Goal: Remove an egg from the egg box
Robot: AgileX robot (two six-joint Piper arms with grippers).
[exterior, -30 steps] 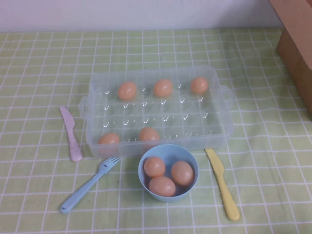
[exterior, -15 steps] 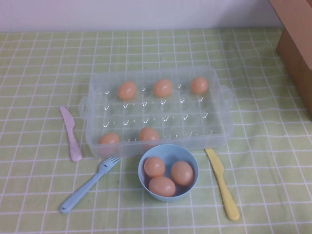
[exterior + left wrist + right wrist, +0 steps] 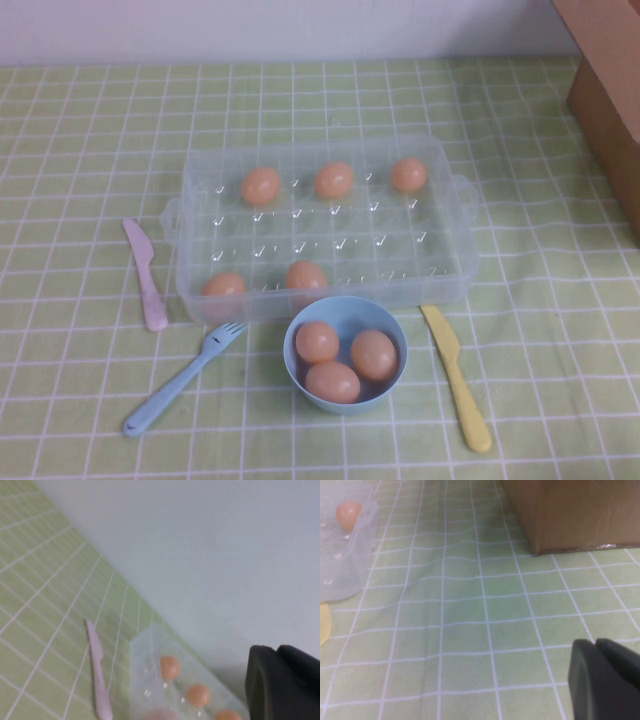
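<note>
Egg box [image 3: 320, 225] untouched; left jaws [image 3: 282, 682] closed, empty.

the high view looks down from the robot's side over the whole egg box [image 3: 320, 225]. the left wrist view looks low across the cloth toward the wall, the right wrist view close over the cloth; all share the box.

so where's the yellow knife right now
In the high view the yellow knife lies flat on the checked tablecloth on the robot's right, just right of the blue bowl of eggs and in front of the egg box's near right corner.
</note>
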